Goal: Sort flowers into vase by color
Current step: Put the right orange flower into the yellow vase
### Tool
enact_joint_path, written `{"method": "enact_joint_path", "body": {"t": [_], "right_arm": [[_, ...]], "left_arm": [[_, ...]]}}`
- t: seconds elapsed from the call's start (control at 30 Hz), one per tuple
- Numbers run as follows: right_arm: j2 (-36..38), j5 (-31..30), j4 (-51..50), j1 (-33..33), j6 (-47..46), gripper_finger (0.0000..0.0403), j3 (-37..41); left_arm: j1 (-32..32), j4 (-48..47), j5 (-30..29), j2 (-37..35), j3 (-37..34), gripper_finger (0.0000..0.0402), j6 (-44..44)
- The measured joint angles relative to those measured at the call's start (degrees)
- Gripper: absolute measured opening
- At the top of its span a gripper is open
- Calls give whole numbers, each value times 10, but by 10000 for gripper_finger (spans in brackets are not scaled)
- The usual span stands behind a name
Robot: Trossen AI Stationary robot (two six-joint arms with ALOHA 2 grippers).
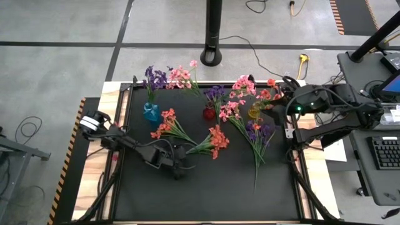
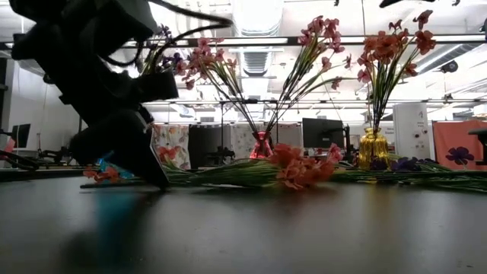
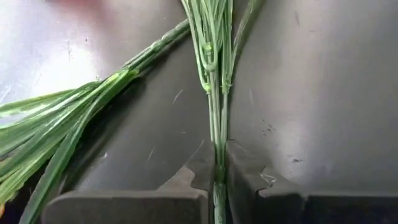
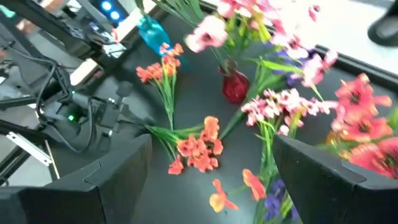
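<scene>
Two orange-red sprays lie on the black mat, one [image 1: 165, 124] toward the blue vase and one [image 1: 217, 140] at the middle. My left gripper [image 1: 181, 164] is low on the mat at the near ends of their stems, shut on the stem of the middle spray [image 3: 217, 93]. My right gripper [image 1: 278, 103] hovers open above the yellow vase [image 1: 255, 111], which holds pink and orange-red blossoms. The blue vase [image 1: 150, 112] holds purple flowers. The red vase [image 1: 209, 112] holds pink and purple ones. A pink spray [image 1: 232, 112] and a purple spray [image 1: 257, 132] lie flat on the mat. My left gripper pinches the middle orange-red spray's thin green stem near its lower end [image 3: 217, 163] between its two fingers. The fingers come in low from the table's left and lie along the stem, which runs straight on ahead of them. The spray [image 2: 297, 169] lies on the mat.
The other orange-red spray's leaves [image 3: 74, 106] cross the mat just beside the held stem. The three vases stand in a row along the far part of the mat. The near half of the mat [image 1: 212, 194] is bare. A monitor and keyboard sit off the table's right side.
</scene>
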State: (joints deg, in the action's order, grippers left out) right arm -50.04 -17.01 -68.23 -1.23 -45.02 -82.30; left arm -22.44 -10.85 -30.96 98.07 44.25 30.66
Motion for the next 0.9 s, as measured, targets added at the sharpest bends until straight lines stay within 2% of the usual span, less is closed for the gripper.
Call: {"method": "enact_joint_path", "body": {"t": [0.17, 0.37, 0.57, 0.67, 0.9], "right_arm": [[0, 0, 31, 0, 26, 325, 0], [1, 0, 76, 0, 71, 325, 0], [-4, -1, 131, -5, 123, 325, 0], [-10, -8, 168, -25, 148, 325, 1], [-56, -12, 251, -88, 236, 325, 2]], "left_arm": [[-27, -14, -33, -56, 0, 3, -13], [-70, -8, -70, -171, 0, 2, -84], [-109, 40, -156, -271, -14, 1, -178], [-115, 150, -164, -301, -48, 1, -239], [-113, 505, -162, -320, -155, 0, -415]]}}
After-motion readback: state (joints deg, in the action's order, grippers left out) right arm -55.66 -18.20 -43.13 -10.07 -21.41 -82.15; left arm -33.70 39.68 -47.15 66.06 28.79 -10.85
